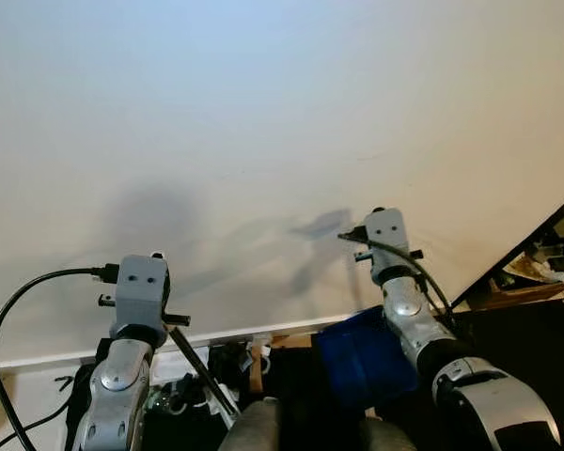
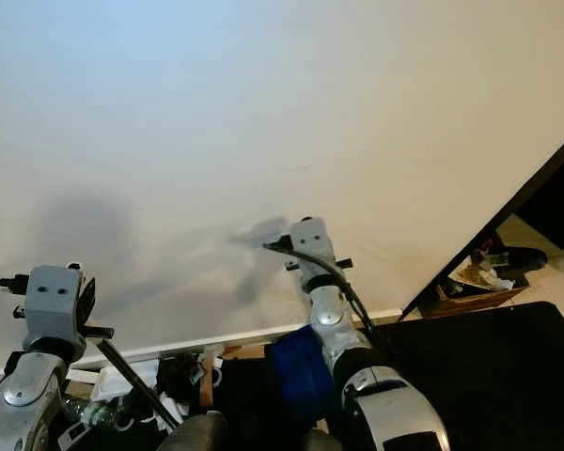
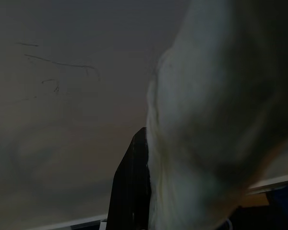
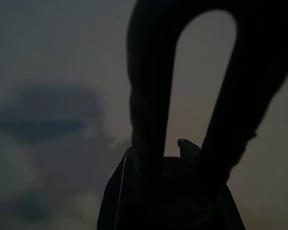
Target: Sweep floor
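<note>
Count: two silver arms, one thin dark rod, one blue object, two black cables, one white baseboard.

Both arms were raised before a plain white wall (image 1: pixel 263 113). The left arm (image 1: pixel 122 376) stood at the lower left, the right arm (image 1: pixel 409 315) right of centre, and each cast a grey shadow on the wall. One black cable (image 1: pixel 0 329) looped out from the left wrist.

The thin dark rod (image 1: pixel 202 376) ran aslant from beside the left wrist down toward the mixed clutter (image 1: pixel 183 390) at the foot of the wall. Whether it was a broom handle could not be told. The blue object (image 1: pixel 362 362) lay low beside the right arm, just under the baseboard (image 1: pixel 263 331). A strip of pale floor (image 2: pixel 545 272) with litter on it showed at the far right, beyond a dark slanted edge.

Difference between views: the head views showed arms, rod and wall but not the fingers. The left wrist view, very dark, showed the left gripper (image 3: pixel 134 158) as one black finger against a large pale blurred mass (image 3: pixel 216 120); what it was, and whether the fingers were spread or pinching, could not be told. The right wrist view showed the right gripper (image 4: pixel 204 19) as a dark block at the bottom, with a black cable looped above it and a pale gap inside the loop. Whether the fingertips met could not be told.
</note>
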`<state>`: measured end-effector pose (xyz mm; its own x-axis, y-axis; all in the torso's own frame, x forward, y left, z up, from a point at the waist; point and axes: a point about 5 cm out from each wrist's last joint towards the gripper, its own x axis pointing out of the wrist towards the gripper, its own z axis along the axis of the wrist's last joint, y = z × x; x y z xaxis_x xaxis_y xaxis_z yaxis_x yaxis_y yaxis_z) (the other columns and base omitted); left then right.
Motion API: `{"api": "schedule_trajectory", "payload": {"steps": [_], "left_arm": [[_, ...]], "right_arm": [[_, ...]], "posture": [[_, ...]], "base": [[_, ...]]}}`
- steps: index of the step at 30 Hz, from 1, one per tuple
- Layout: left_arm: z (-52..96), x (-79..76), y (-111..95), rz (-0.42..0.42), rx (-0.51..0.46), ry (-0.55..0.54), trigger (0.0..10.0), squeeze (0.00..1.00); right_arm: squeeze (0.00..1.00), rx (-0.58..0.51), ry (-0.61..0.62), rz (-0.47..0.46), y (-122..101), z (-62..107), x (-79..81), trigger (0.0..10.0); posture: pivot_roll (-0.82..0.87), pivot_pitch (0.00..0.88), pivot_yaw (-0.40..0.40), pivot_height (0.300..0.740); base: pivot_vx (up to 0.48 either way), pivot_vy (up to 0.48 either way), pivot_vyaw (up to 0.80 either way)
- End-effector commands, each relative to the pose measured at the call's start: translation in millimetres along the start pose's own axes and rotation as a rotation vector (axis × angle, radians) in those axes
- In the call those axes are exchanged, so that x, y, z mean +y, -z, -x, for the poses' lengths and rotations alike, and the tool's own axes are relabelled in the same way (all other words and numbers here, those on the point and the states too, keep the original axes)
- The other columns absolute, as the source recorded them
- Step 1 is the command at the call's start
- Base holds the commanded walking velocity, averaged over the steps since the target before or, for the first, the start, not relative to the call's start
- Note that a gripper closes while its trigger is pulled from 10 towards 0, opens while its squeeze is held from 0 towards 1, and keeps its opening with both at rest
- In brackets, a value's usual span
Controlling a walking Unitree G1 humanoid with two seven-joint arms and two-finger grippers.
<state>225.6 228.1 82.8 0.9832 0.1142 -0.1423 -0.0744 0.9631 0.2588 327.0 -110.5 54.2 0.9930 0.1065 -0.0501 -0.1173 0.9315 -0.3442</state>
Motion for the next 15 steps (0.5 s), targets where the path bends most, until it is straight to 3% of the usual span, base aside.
{"api": "schedule_trajectory", "payload": {"steps": [1, 9, 10, 12, 15], "left_arm": [[1.8, -2.5, 2, 0.003, 0.005, 0.004, 10.0, 0.00], [1.8, -4.5, 3, 0.019, 0.005, -0.008, 10.0, 0.00], [1.7, -6.1, 4, 0.024, 0.007, -0.009, 10.0, 0.00], [1.7, -7.1, 5, 0.026, 0.008, -0.009, 10.0, 0.00], [1.8, -9.9, 6, 0.033, 0.011, -0.009, 10.0, 0.00]], "right_arm": [[0.00, 0.047, -0.103, 0.081, 13, 7.3, 6.9, 10.0], [0.00, 0.148, -0.201, 0.159, 21, 3.2, -10.6, 10.0], [0.00, 0.214, -0.265, 0.199, 26, 2.7, -18.0, 10.0], [0.00, 0.262, -0.287, 0.194, 30, 3.8, -21.0, 10.0], [0.00, 0.434, -0.405, 0.170, 50, 14.9, -22.3, 10.0]], "posture": [[0.28, 0.106, 0.003, 0.740], [0.24, 0.109, -0.027, 0.740], [0.23, 0.112, -0.035, 0.740], [0.23, 0.113, -0.037, 0.740], [0.22, 0.113, -0.046, 0.740]], "base": [[0.000, 0.000, 0.00], [0.000, 0.000, 0.00], [0.000, 0.000, 0.00], [0.000, 0.000, 0.00], [0.000, 0.000, 0.00]]}}
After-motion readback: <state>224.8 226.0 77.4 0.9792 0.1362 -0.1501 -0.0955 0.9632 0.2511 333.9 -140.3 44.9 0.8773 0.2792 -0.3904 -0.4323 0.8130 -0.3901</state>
